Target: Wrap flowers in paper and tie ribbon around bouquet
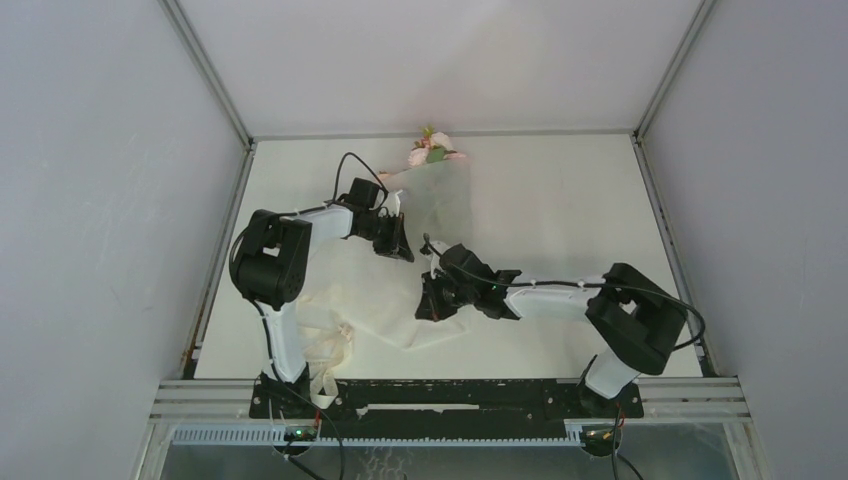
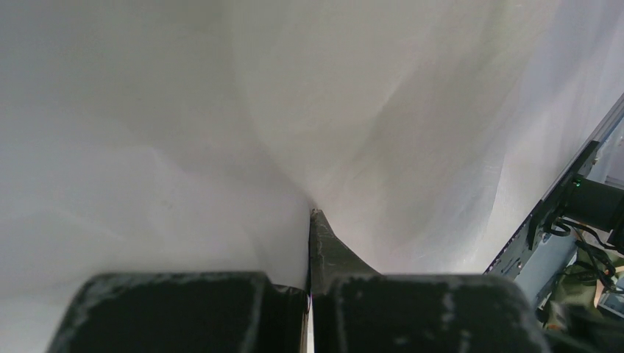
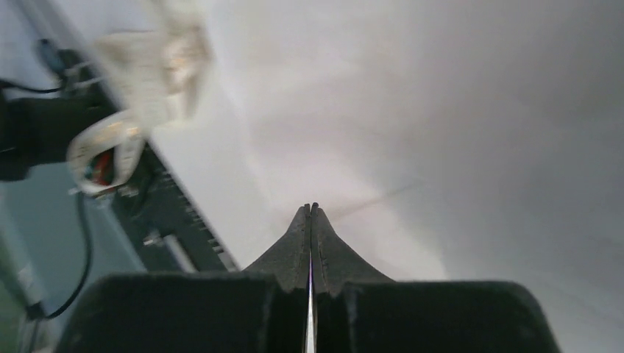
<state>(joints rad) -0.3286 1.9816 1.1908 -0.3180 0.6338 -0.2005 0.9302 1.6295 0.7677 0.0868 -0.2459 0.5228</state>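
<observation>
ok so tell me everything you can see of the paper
The paper is a large thin off-white sheet, creased and slightly see-through. Its far end curls into a cone around the pink flowers; the rest trails loosely across the table toward its near edge. The left tool is shut on a fold on its left side; the right tool, also shut, is at its near part.

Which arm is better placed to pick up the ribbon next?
Probably the right: the ribbon shows in its wrist view, ahead of the right fingers, while the left fingers pinch the paper farther up the bouquet.
</observation>
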